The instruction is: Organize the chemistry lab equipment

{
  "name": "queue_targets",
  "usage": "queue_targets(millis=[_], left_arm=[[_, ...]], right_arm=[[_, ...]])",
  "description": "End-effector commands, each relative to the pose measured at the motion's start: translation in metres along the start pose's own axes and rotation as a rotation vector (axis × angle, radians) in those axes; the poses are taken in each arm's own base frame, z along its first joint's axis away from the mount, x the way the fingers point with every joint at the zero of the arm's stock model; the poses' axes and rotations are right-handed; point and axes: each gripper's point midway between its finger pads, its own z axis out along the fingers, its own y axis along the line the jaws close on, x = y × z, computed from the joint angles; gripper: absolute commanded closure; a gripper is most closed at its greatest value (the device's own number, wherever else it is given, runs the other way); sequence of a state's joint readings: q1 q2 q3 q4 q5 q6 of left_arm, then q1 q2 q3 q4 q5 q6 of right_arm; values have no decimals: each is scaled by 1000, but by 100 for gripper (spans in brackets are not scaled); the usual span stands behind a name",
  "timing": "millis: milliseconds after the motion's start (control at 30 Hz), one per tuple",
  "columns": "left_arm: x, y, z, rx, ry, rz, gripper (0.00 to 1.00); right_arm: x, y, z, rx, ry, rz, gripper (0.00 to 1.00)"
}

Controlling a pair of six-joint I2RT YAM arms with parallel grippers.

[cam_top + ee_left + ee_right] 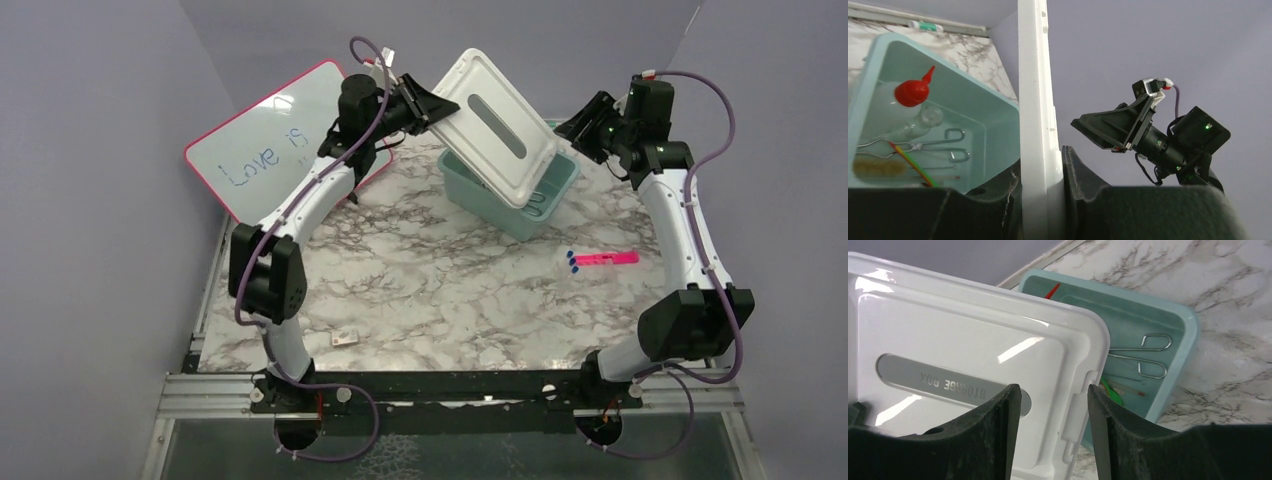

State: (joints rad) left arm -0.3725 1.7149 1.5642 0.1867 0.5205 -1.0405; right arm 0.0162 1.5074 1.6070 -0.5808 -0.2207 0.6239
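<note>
Your left hand (432,108) is clamped on the white lid's (497,125) edge, tilting it to cover the teal box (480,195) below. Squeeze bottle (910,92), forceps (933,145) and brush (878,166) lie inside. Your right hand (588,122) is apart and empty, beside the lid.

teal bin (528,218) half hidden by white lid (470,95), brush (878,167) blurred (bristles indistinct)

The left arm (310,195) rises from its base with the elbow bent, and its wrist is held high over the far left of the table. The left gripper (425,105) is clamped on the edge of a white lid (500,125), one finger (998,200) on each face. The right arm (685,215) arches up on the right. The right gripper (583,125) points left towards the lid, its jaws apart and gripping nothing.
</note>
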Motion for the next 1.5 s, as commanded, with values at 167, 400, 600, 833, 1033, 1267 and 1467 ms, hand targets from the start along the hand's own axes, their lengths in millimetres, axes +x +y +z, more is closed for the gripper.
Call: queue_targets(millis=[167,400,600,833,1033,1267,1467], left_arm=[[17,-14,76,239,142,-96,100],[32,27,89,176,161,-157,100],[34,46,92,149,139,-134,100],[43,62,92,115,154,-186,100],[52,64,90,85,154,-270,100],[56,79,86,22,104,-312,92],[51,96,81,-23,65,-241,74]], right_arm=[[4,-73,19,215,-15,-19,44],[24,-104,44,298,76,-49,44],[39,-120,60,324,131,-65,48],[47,-136,64,398,174,-63,50],[41,-152,59,483,137,-84,51],[50,-159,68,480,166,-98,58],[45,-161,76,476,160,-138,64]])
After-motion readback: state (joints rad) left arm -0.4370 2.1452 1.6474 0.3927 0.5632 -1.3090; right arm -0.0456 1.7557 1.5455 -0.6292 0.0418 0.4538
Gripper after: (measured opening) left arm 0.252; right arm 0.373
